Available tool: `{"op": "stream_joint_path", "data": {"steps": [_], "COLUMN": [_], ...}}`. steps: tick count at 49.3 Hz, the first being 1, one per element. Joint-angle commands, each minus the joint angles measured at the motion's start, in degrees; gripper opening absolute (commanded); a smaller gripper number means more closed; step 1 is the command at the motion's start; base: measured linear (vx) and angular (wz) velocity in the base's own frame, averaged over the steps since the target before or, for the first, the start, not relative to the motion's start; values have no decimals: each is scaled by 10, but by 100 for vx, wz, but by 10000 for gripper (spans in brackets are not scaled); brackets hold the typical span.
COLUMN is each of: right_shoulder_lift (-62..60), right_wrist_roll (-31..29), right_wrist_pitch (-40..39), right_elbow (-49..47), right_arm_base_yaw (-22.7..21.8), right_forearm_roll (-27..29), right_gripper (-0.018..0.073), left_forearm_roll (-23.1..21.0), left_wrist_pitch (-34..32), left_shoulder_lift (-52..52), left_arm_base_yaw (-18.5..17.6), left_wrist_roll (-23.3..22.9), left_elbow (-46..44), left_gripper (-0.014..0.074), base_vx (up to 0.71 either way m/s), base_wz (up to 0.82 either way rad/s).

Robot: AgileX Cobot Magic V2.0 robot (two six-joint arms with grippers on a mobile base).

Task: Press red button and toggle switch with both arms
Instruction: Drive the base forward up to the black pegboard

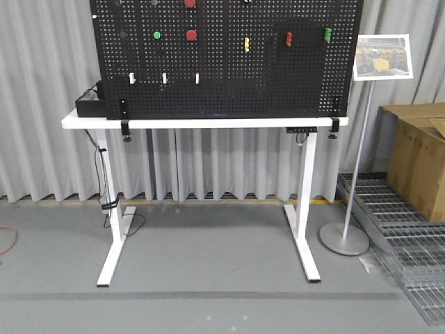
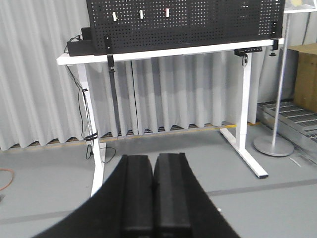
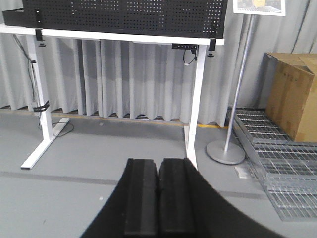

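A black pegboard [image 1: 229,76] stands upright on a white table [image 1: 76,122]. A red round button [image 1: 191,35] sits on it left of centre, with a second red button [image 1: 190,3] above at the top edge. A green button [image 1: 157,35] is to its left. A red toggle switch [image 1: 288,38] sits at the right. My left gripper [image 2: 154,161] is shut and empty, low and far back from the table. My right gripper [image 3: 158,164] is shut and empty, also low and far back. Neither arm shows in the front view.
A yellow part [image 1: 247,44], a green part [image 1: 327,35] and three white tabs [image 1: 164,78] are on the board. A black box [image 1: 90,104] sits at the table's left end. A sign stand [image 1: 344,238], a cardboard box [image 1: 417,160] and metal grates [image 1: 410,236] are at the right.
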Motion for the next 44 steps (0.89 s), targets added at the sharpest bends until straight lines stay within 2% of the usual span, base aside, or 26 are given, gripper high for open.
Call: {"op": "stream_joint_path", "data": {"steps": [1, 44], "right_shoulder_lift": [-9, -9], "right_wrist_roll": [-5, -5], "right_wrist_pitch": [-48, -48], "right_elbow": [7, 7], "right_arm_base_yaw": [-3, -3], "right_forearm_roll": [-6, -6], "right_gripper": [-3, -3], "left_forearm_roll": [-2, -2], "left_wrist_pitch": [-45, -45], "left_shoulder_lift": [-9, -9], "left_arm_base_yaw": [-3, -3], "left_wrist_roll": [-3, -3], "left_elbow": [19, 19], "left_gripper": [1, 1], "base_vx": [42, 45], "base_wz": [1, 2]}}
